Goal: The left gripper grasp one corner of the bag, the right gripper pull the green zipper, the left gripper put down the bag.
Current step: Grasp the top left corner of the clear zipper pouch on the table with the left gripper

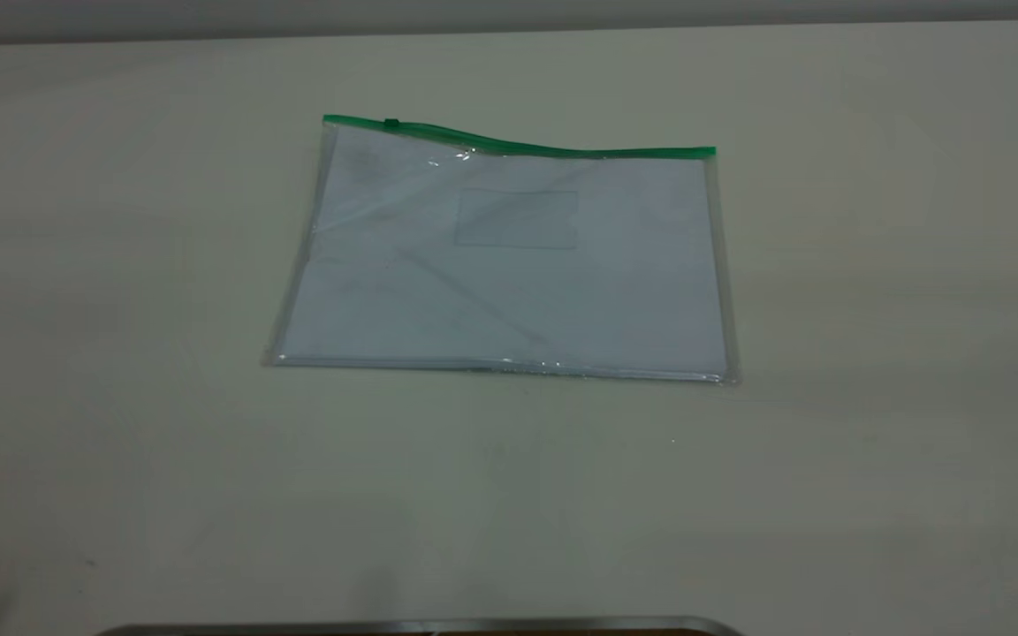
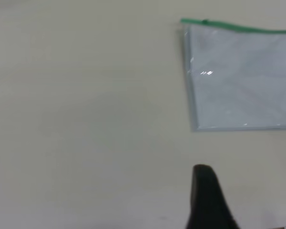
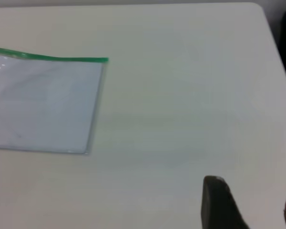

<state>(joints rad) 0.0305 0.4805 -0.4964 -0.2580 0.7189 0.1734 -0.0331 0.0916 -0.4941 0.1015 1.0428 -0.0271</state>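
Since no grasp has begun, the bag lies flat on the counter, its green zipper slider close to the corner the left gripper should take. Both sets of jaws stand released, holding nothing. The right gripper likewise hangs well apart from the bag.

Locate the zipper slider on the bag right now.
In the exterior view the green zipper slider sits on the strip along the far edge of the bag, close to the bag's far-left corner; nothing is touching it.
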